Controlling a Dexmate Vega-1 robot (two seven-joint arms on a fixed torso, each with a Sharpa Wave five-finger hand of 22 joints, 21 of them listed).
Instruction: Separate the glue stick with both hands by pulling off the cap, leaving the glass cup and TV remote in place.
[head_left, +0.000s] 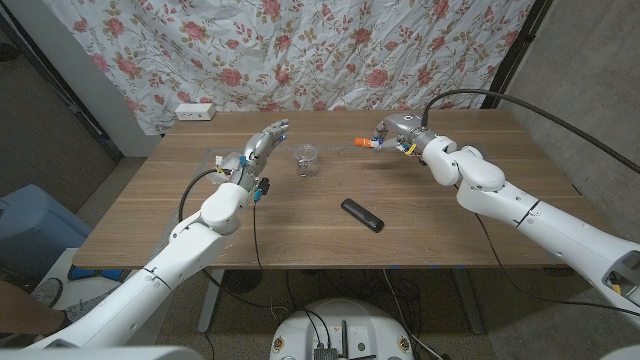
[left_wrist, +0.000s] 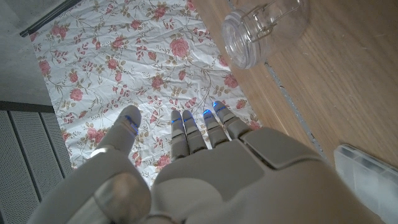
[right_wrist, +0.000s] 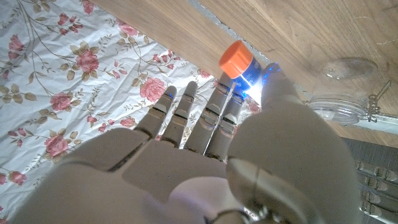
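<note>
My right hand (head_left: 397, 131) is raised over the far middle of the table and pinches the glue stick between thumb and fingers. The stick's orange cap (head_left: 362, 144) points toward the glass cup (head_left: 307, 160). In the right wrist view the orange cap (right_wrist: 236, 59) and a bit of blue body (right_wrist: 251, 79) stick out past my right hand (right_wrist: 205, 155). My left hand (head_left: 263, 141) hovers left of the cup with fingers apart and holds nothing. In the left wrist view the glass cup (left_wrist: 261, 28) lies beyond my left hand (left_wrist: 199, 162). The black TV remote (head_left: 361, 215) lies nearer the front edge.
A small clear plastic piece (head_left: 216, 159) lies on the table by my left wrist and is seen again as a clear plastic piece (left_wrist: 367, 177). A white power strip (head_left: 195, 111) sits at the far left corner. A floral cloth (head_left: 330, 50) hangs behind the table.
</note>
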